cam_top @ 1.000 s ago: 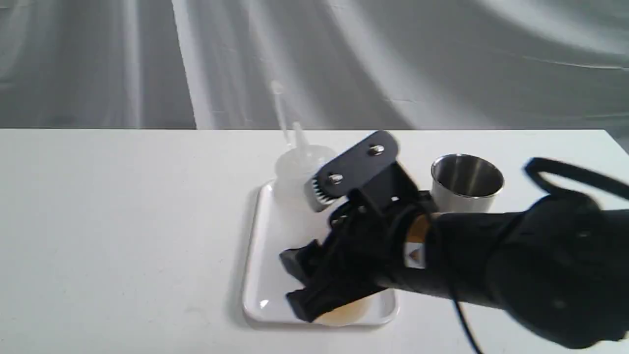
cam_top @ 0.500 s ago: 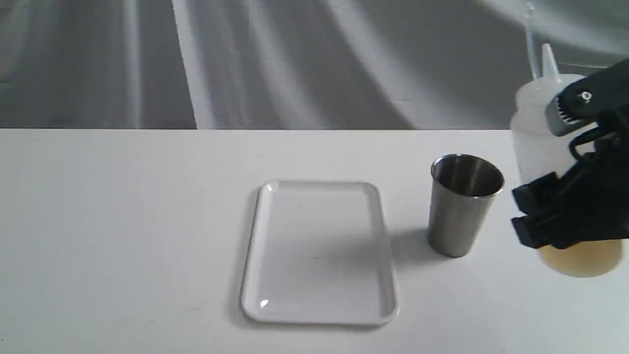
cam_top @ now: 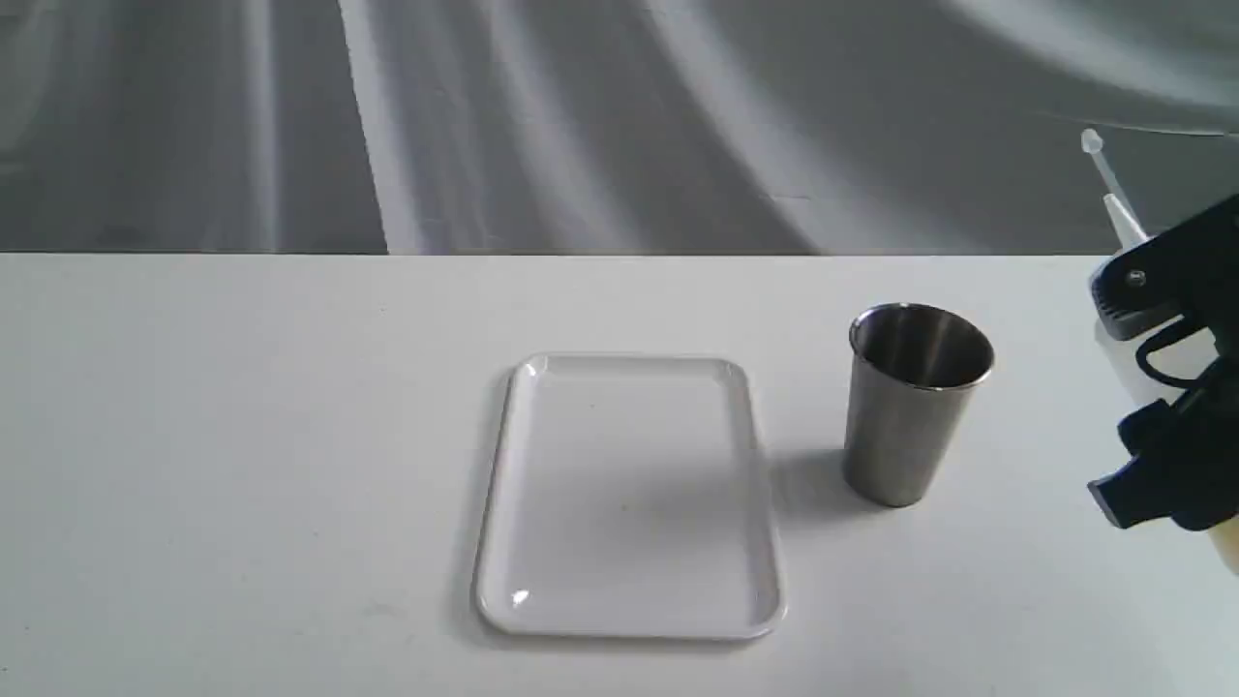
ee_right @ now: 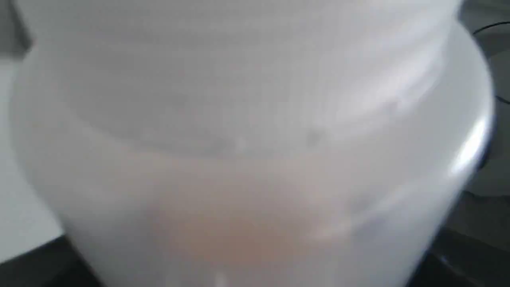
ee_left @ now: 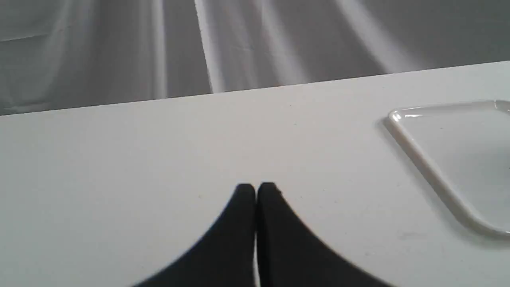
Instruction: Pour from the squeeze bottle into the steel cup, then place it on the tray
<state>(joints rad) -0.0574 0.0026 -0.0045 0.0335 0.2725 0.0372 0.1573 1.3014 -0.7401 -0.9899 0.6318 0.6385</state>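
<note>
Gray curtain [cam_top: 581, 126] hangs behind the white desk [cam_top: 242, 436]. The right tool [cam_top: 1131, 397] grips the bottle [cam_top: 1113, 353] at 3 o'clock of the cup [cam_top: 915, 416], with the tray [cam_top: 629, 503] at 9 o'clock; the left tool [ee_left: 256, 189] is pinched closed, holding nothing. I think it is best to hold the bottle right over the cup first, then tilt it slowly.

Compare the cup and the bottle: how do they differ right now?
The cup stands upright and free on the table; the bottle leans, clamped in the right gripper. The cup is opaque brushed metal; the bottle is translucent plastic with amber liquid showing. The cup's top is open; the bottle ends in a thin nozzle. Both are right of the tray, neither on it.
</note>
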